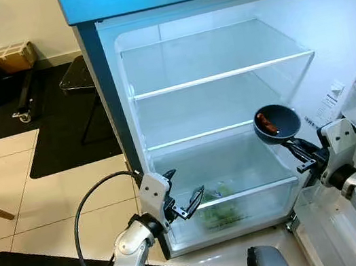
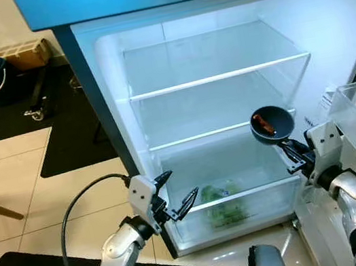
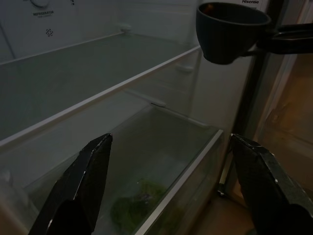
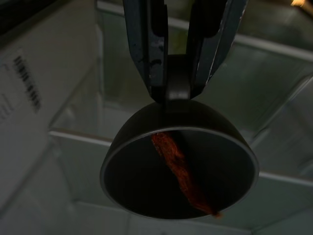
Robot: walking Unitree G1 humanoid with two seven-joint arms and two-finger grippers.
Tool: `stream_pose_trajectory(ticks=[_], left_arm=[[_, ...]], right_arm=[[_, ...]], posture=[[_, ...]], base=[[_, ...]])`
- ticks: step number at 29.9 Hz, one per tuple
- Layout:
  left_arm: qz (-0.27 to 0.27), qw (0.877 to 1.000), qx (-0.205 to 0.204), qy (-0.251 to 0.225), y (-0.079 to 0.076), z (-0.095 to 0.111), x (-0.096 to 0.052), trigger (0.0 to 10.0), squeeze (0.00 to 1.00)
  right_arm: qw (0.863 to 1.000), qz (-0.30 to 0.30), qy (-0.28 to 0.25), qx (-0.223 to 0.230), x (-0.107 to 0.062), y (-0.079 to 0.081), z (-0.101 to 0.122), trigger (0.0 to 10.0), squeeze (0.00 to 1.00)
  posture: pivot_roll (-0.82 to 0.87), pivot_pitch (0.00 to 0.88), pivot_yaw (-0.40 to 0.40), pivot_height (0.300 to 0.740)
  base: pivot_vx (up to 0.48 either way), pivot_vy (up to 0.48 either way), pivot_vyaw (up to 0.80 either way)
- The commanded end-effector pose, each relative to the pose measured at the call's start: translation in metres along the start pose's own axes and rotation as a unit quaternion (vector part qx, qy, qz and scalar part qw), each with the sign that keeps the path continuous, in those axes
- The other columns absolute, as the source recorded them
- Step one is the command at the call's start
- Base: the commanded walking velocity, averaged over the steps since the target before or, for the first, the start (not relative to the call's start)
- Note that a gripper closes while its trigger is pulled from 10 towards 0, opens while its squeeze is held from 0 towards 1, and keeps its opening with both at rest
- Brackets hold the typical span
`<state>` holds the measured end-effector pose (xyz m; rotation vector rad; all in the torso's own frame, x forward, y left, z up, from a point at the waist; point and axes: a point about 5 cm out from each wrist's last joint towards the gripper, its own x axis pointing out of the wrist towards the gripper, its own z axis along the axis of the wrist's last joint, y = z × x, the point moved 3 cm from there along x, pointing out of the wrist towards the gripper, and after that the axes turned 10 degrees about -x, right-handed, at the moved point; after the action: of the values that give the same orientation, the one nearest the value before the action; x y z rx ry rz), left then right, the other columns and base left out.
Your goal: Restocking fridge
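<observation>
Two grippers at open fridge (image 1: 210,3): right gripper (image 2: 290,152) clamps dark bowl's (image 2: 271,123) handle beside middle shelf; right wrist view reveals reddish strip (image 4: 183,174) inside; left gripper (image 1: 189,203) spread wide, empty, before crisper drawer (image 1: 244,194) with greens (image 2: 221,211).

The left arm is raised low and bent at the elbow, with the left gripper (image 1: 189,205) pointed forward and its fingers spread apart. The right arm is raised higher, and the right gripper (image 1: 296,149) is angled forward and inward, its fingers clamped together.
</observation>
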<state>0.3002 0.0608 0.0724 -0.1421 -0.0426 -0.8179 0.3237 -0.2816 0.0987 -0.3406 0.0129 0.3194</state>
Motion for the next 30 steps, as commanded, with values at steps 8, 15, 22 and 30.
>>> stream_pose_trajectory(ticks=[8, 15, 22, 30], left_arm=[[-0.010, 1.000, 0.001, -0.017, -0.008, 0.007, 0.009, 10.0, 0.00], [-0.010, 1.000, 0.000, -0.014, -0.009, 0.005, 0.008, 10.0, 0.00], [-0.013, 1.000, -0.001, -0.010, -0.011, 0.003, 0.009, 10.0, 0.00], [-0.013, 1.000, -0.001, -0.009, -0.011, 0.003, 0.009, 10.0, 0.00]], right_arm=[[0.997, 0.057, -0.041, -0.026, 0.009, 0.006, 0.031, 10.0, 0.00], [0.992, 0.123, -0.009, -0.015, 0.008, 0.038, 0.013, 10.0, 0.00], [0.986, 0.164, 0.010, -0.005, 0.014, 0.067, 0.004, 10.0, 0.00], [0.991, 0.128, -0.030, 0.012, 0.023, 0.060, 0.023, 10.0, 0.00]], posture=[[0.08, 0.000, -0.014, 0.524], [0.08, 0.003, -0.010, 0.524], [0.08, 0.006, -0.009, 0.524], [0.08, 0.009, -0.009, 0.524]], base=[[0.000, 0.000, 0.00], [0.000, 0.000, 0.00], [0.000, 0.000, 0.00], [0.000, 0.000, 0.00]])
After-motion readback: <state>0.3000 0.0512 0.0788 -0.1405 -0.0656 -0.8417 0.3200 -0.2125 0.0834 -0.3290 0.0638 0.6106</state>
